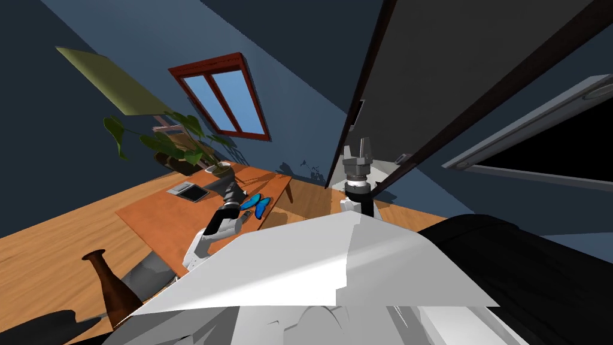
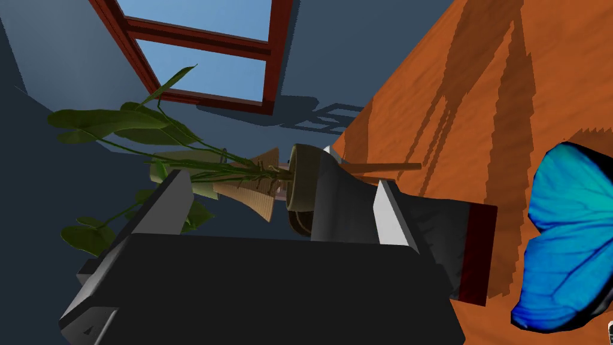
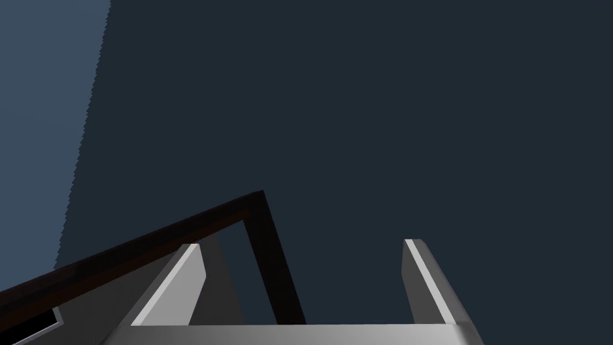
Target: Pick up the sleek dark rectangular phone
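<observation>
Near the desk's (image 1: pixel 155 230) left edge, a flat phone (image 1: pixel 194 193): likely light, stiff, slick; pinch its long edges. Left gripper (image 2: pixel 282 182), unclenched, hangs near the pot (image 1: pixel 219 169).

The left arm (image 1: pixel 200 248) and right arm (image 1: pixel 358 187) are white with dark joints. The left gripper (image 2: pixel 281 209) and right gripper (image 3: pixel 302 281) each bear two thin, light grey blades.

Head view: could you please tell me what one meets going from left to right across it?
Brown vase → dark phone → left gripper → blue butterfly → right gripper.
</observation>
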